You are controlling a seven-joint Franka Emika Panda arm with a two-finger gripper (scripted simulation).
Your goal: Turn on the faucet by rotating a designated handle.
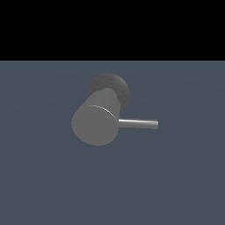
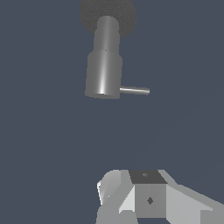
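Faucet (image 1: 95, 125) on dark round base (image 1: 115, 83), flat end toward exterior camera; handle (image 1: 138, 124) projects level toward exterior view's right; gripper (image 2: 131, 199) well apart from faucet, touching nothing; jaw state cannot be told.
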